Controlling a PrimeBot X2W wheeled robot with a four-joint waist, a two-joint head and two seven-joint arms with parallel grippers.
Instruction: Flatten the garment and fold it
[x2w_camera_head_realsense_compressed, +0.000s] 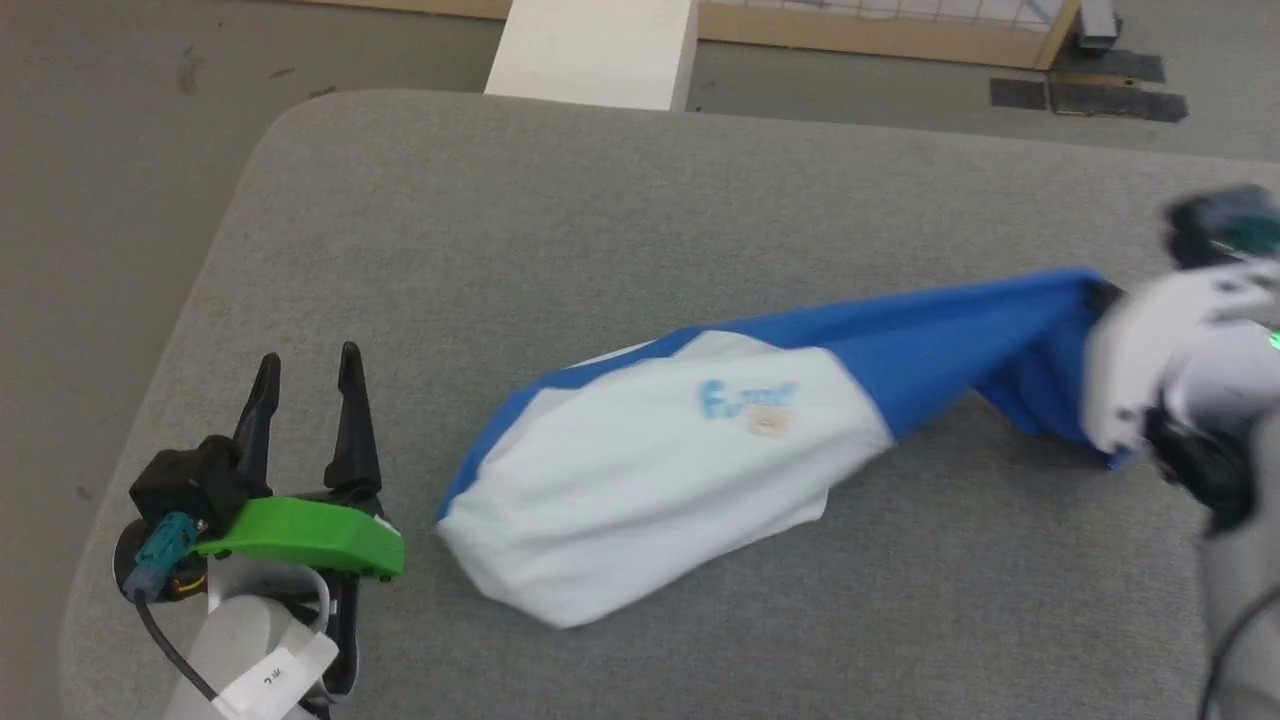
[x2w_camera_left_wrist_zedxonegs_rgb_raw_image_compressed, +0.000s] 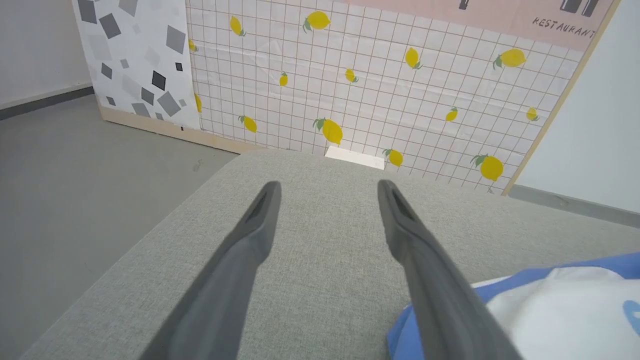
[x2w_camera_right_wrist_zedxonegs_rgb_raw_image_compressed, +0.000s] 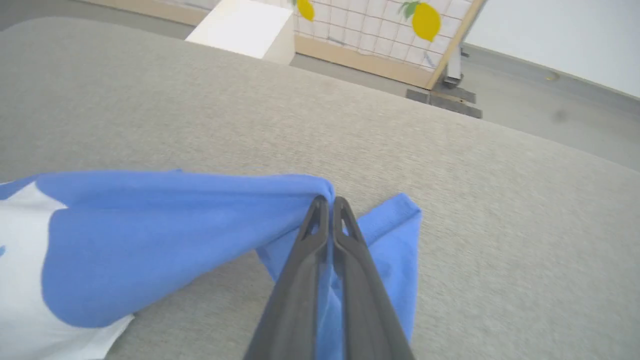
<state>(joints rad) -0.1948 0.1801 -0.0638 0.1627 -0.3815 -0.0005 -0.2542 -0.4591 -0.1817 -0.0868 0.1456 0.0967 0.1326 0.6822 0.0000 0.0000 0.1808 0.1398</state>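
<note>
The garment (x2w_camera_head_realsense_compressed: 660, 470) is a white T-shirt with royal-blue sleeves and a small light-blue chest print, lying bunched on the grey padded table (x2w_camera_head_realsense_compressed: 600, 220). Its blue sleeve (x2w_camera_head_realsense_compressed: 980, 340) is stretched out and lifted toward the right. My right gripper (x2w_camera_right_wrist_zedxonegs_rgb_raw_image_compressed: 328, 202) is shut on that sleeve's blue cloth (x2w_camera_right_wrist_zedxonegs_rgb_raw_image_compressed: 165, 235), part of which hangs below the fingers. In the head view the right arm (x2w_camera_head_realsense_compressed: 1180, 360) is blurred at the right edge. My left gripper (x2w_camera_head_realsense_compressed: 305, 375) stands open at the lower left, just left of the shirt's white end (x2w_camera_left_wrist_zedxonegs_rgb_raw_image_compressed: 555, 315), holding nothing.
A white block (x2w_camera_head_realsense_compressed: 595, 50) stands beyond the table's far edge. Behind it is a lemon-print grid panel (x2w_camera_left_wrist_zedxonegs_rgb_raw_image_compressed: 375, 75) on a wooden base. Grey floor (x2w_camera_head_realsense_compressed: 90, 200) runs along the table's rounded left edge. Dark tape patches (x2w_camera_head_realsense_compressed: 1090, 95) lie on the floor at the far right.
</note>
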